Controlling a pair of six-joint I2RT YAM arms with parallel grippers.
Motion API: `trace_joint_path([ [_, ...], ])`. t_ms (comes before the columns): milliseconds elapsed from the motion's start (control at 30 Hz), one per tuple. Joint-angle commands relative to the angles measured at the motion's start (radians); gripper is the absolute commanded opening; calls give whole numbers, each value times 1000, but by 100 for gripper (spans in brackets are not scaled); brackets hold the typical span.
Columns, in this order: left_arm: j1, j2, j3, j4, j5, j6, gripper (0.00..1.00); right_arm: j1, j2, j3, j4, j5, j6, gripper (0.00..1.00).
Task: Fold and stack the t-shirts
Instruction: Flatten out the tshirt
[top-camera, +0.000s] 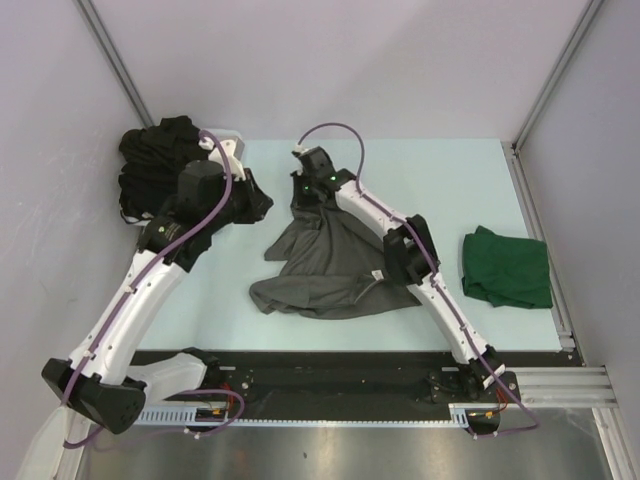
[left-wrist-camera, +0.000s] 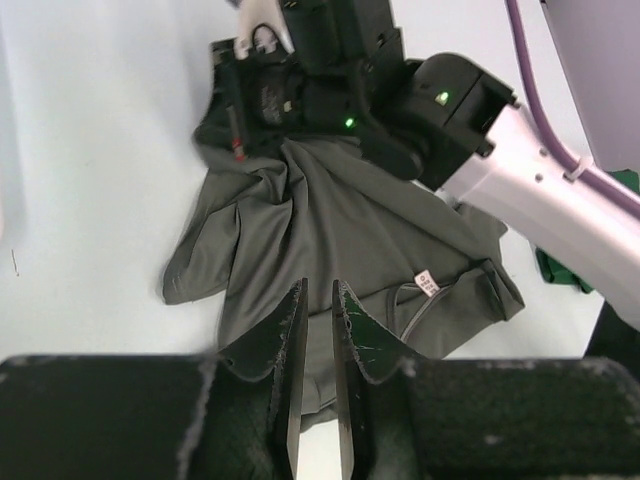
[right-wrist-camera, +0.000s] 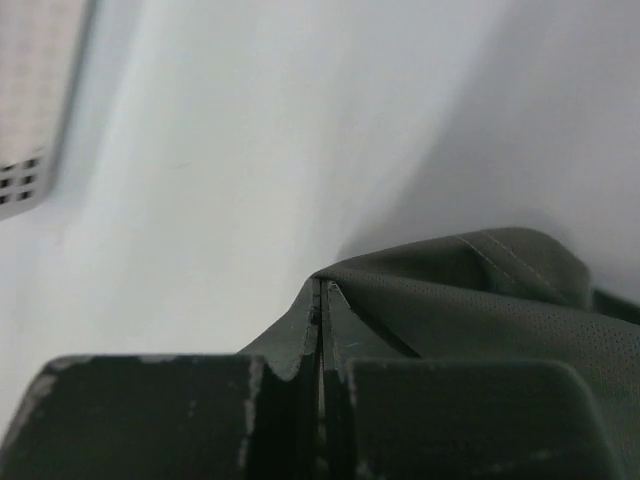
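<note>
The grey shirt (top-camera: 330, 270) lies rumpled in the middle of the counter (top-camera: 200, 290), spread wide at the near end and drawn up to a narrow bunch at the far end. That far end is where the right gripper (right-wrist-camera: 321, 290) has it: the jaws are pressed together with a fold of grey cloth pinched between them, lifted a little off the counter. The white label (left-wrist-camera: 427, 283) at the neck shows toward the near right of the shirt.

The left gripper (left-wrist-camera: 320, 290) hangs over the left side of the counter, facing the grey shirt. Its jaws stand slightly apart, a thin slit between them, with nothing in it.

The green shirt (top-camera: 507, 265) sits folded at the right of the counter, well apart from the grey one, with the right arm between them. The black shirts (top-camera: 160, 160) are heaped at the far left corner, over a white basket (top-camera: 232, 140), beside the left arm.
</note>
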Motion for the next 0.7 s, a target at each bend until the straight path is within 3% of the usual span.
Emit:
trace_joint_path([
  [0,3,8,40,52,32,19,20,46,-11,-9,74,-131,88,0],
  [167,3,10,37,61,26,19,20,74,-46,-35,83,-141,76,0],
  [367,3,5,23,84,37,-1,20,25,-161,-50,11,-33,-7,0],
  [667,2,-7,1,104,43,-25,20,-55,-344,-254,7,-84,11,0],
])
